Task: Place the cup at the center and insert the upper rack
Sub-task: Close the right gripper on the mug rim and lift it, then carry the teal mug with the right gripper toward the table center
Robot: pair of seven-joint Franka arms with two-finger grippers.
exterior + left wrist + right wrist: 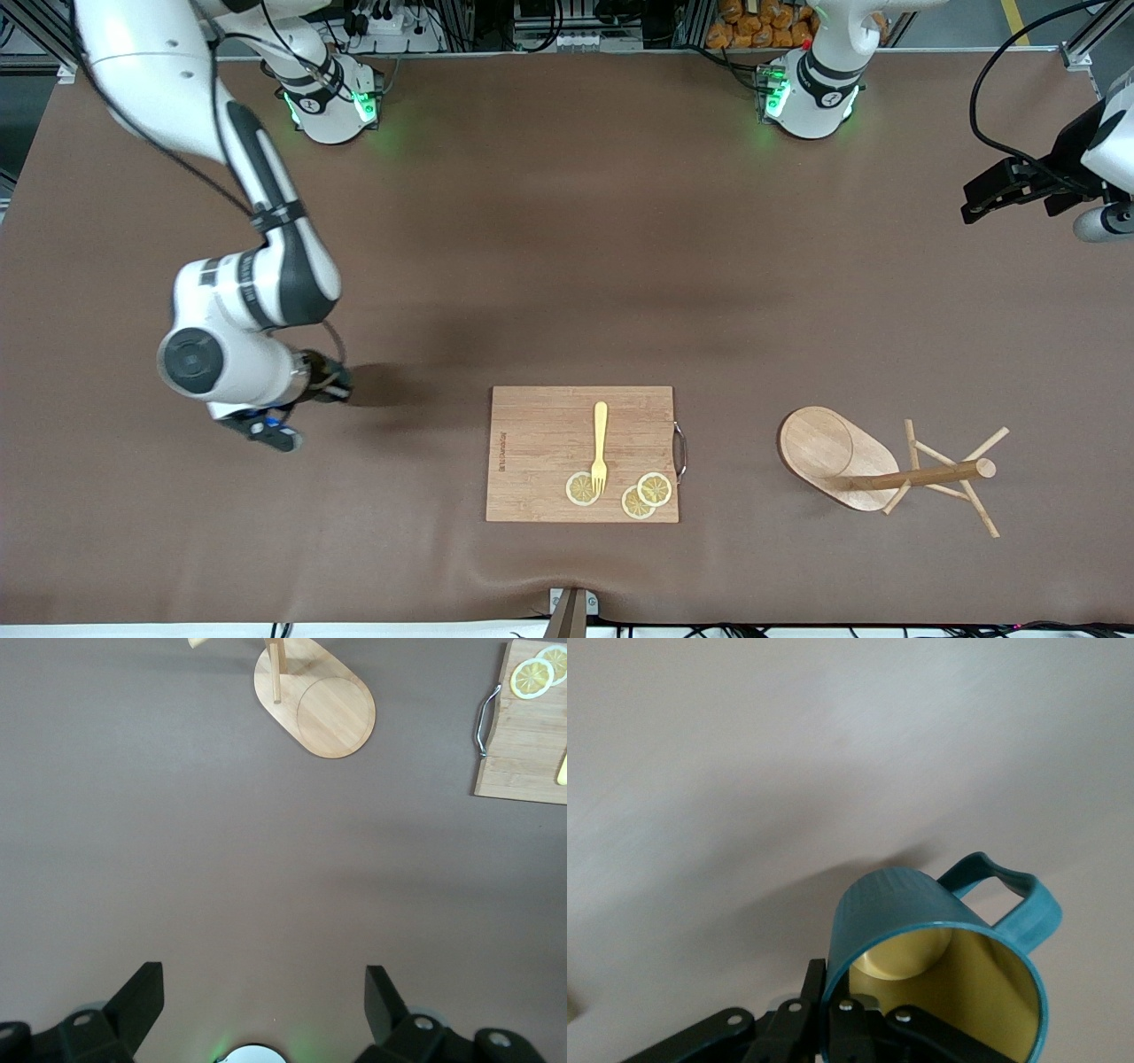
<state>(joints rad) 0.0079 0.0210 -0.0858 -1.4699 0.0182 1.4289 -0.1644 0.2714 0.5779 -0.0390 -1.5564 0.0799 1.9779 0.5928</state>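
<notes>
In the right end effector [842,1014]: cup [939,939].

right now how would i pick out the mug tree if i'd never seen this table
Start at the wooden cutting board and look toward the left arm's end of the table. The mug tree stands there: an oval base and a pole with thin angled pegs, unlike the flat rectangular board.

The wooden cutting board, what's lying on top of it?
On the rectangular wooden cutting board lie a yellow fork and three dried lemon slices. The fork's tines rest over one slice, hiding part of it. Nothing else shows there.
</notes>
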